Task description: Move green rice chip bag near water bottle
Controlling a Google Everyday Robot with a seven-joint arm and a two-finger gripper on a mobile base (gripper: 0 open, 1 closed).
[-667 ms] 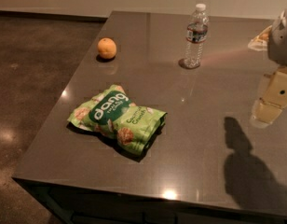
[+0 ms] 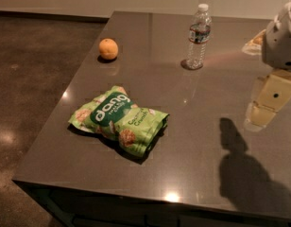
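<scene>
The green rice chip bag (image 2: 118, 120) lies flat on the dark table (image 2: 197, 141), left of the middle, with its "dang" logo facing up. The water bottle (image 2: 198, 36) stands upright toward the back, right of centre, clear with a white cap and a dark label band. My gripper (image 2: 262, 107) hangs above the table at the right edge of the view, cream-coloured, well to the right of the bag and in front and to the right of the bottle. It holds nothing that I can see. Its shadow (image 2: 244, 174) falls on the table below it.
An orange (image 2: 108, 48) sits at the back left of the table, near the left edge. One finger of my gripper is at the far right, partly hidden behind my arm (image 2: 282, 37). The table's left and front edges drop to a dark floor (image 2: 32, 79).
My gripper and arm have shifted slightly to the left. The bag, the bottle and the orange have not moved.
</scene>
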